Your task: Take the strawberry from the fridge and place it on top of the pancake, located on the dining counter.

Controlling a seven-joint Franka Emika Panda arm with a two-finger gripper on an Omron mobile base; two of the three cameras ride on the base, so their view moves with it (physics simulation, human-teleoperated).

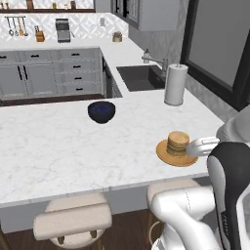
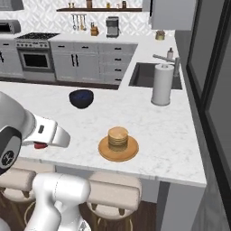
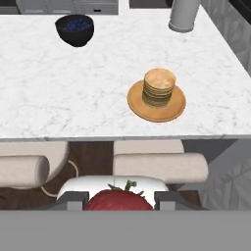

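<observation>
We see our two-finger gripper clamped on the small bright red strawberry, held short of the white marble dining counter, above pale stools. The tan pancake stack sits on its orange-brown plate, apart from the dark blue bowl.

One strawberry, one pancake stack, one dark blue bowl, one paper towel roll, two stools.

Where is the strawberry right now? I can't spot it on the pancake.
In the hand view the strawberry sits between the gripper's fingertips, short of the dining counter edge, above the stools and nearer than the pancake.
</observation>
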